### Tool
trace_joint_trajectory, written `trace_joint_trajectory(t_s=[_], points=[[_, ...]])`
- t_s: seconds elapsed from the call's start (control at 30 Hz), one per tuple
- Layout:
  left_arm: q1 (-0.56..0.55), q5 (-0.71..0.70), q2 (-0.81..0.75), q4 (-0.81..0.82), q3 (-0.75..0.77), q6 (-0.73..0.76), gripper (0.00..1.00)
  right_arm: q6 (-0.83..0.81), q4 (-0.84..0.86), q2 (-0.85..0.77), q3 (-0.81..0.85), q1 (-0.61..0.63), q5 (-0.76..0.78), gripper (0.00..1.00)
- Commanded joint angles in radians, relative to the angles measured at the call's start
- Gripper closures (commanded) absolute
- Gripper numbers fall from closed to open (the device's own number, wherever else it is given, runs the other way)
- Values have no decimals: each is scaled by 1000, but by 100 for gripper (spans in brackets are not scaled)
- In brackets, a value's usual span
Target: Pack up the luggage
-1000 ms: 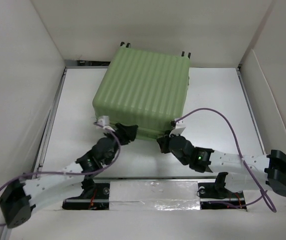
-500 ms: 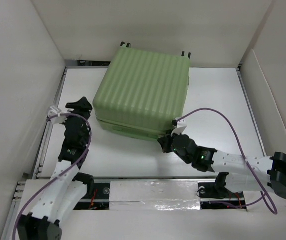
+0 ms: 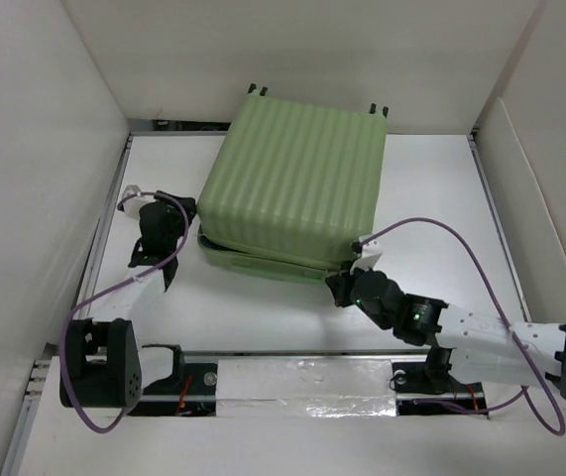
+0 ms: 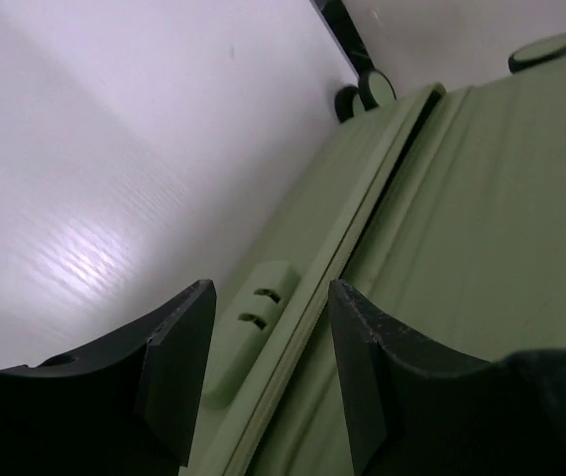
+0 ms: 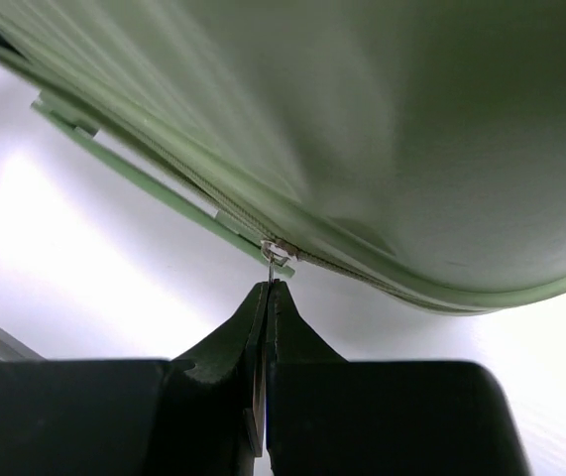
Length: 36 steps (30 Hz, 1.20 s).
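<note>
My right tool (image 5: 266, 296) is pinched together on the zipper pull (image 5: 277, 254) of the luggage (image 3: 297, 178); my left tool (image 4: 268, 297) gapes apart beside its seam

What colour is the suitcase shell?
The suitcase is light green and ribbed; top view shows it best.

A white table (image 3: 431, 198) sits boxed in by plain white walls (image 3: 35, 149), with silvery tape (image 3: 302, 382) along its near edge.

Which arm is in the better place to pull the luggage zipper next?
Right. The right end effector is shut on the zipper pull at the near right corner of the luggage. The left end effector stands open beside its left side, holding nothing.
</note>
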Motion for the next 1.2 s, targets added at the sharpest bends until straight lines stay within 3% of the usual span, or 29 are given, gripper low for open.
trace_joint_trajectory(t_s=[0.0,0.13,0.27,0.43,0.57,0.7,0.83,1.0,1.1,1.13,1.17], points=[[-168,67,-43,80,-70,37,53,22,-40,-104,0,51,-37,100],[-341,30,-119,135,-199,-34,53,52,-80,-158,-31,89,-26,100],[-522,-72,-212,159,-299,-127,53,71,-29,-93,-12,150,-51,100],[-744,-192,-294,156,-360,-233,53,57,30,168,126,293,-23,100],[-858,-305,-377,95,-337,-266,54,2,28,363,341,414,-54,100],[-933,-421,-491,-12,-305,-241,57,-46,77,498,457,459,-103,100],[-915,-533,-624,-157,-260,-157,55,-63,122,536,468,459,-113,100],[-748,-501,-603,-105,-199,-56,41,-63,179,435,376,459,-80,100],[-529,-414,-520,-45,-135,18,31,-32,122,332,306,459,-29,100],[-392,-365,-449,-19,-110,27,30,-27,121,304,283,459,-26,100],[-324,-247,-407,24,-84,24,29,-21,122,252,241,459,-26,100]])
